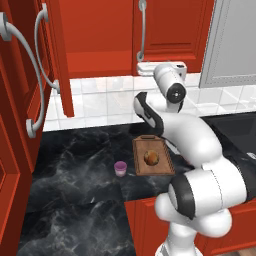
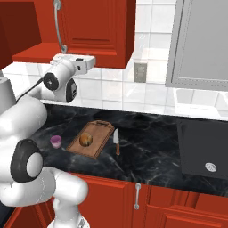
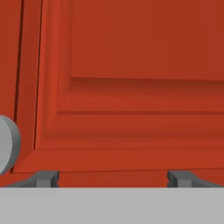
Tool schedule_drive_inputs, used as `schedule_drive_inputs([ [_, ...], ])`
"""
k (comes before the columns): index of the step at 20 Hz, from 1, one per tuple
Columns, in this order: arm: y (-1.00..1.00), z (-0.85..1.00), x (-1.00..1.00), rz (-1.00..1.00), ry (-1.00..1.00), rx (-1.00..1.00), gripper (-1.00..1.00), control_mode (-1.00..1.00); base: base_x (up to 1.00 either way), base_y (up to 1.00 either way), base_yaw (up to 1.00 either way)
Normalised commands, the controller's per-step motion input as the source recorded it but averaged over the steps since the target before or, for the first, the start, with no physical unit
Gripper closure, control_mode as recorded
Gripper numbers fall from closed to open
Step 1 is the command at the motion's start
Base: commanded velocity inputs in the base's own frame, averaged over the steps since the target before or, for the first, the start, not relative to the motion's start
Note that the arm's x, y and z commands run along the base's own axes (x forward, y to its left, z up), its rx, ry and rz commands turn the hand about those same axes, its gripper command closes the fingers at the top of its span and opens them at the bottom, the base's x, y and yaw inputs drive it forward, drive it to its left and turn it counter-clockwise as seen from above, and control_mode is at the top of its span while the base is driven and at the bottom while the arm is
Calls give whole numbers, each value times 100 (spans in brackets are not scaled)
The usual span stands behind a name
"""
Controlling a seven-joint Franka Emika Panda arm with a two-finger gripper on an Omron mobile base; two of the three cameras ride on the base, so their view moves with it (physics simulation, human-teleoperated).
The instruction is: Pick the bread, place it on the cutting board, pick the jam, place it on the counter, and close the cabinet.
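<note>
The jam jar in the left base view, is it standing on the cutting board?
No, the jam jar stands on the black counter, to the left of the cutting board, which holds the bread.

Cabinet [image 1: 165,25] is a deep red with curved silver handles [image 1: 141,30]. The surface [image 1: 80,165] is black marble with grey-white veining, over red base cabinets [image 2: 178,209]. Cutting board [image 1: 162,167] is brown wood, and the bread [image 1: 151,158] is golden-brown with a darker crust. Jam [image 1: 120,168] jar is purple-pink with a lavender lid. White tile backsplash [image 1: 100,97], grey unit [image 2: 200,40] on the right. Knife [image 2: 116,141] has a reddish handle.
</note>
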Motion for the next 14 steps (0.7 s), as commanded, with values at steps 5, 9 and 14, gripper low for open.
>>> schedule_drive_inputs([
  [5, 0, 0, -7, -1, 0, 0, -100, -100, 0, 0, 0],
  [9, 4, 4, -43, 0, 0, 0, -100, -100, 0, 0, 0],
  [14, 7, 4, -53, 0, 0, 0, -100, -100, 0, 0, 0],
])
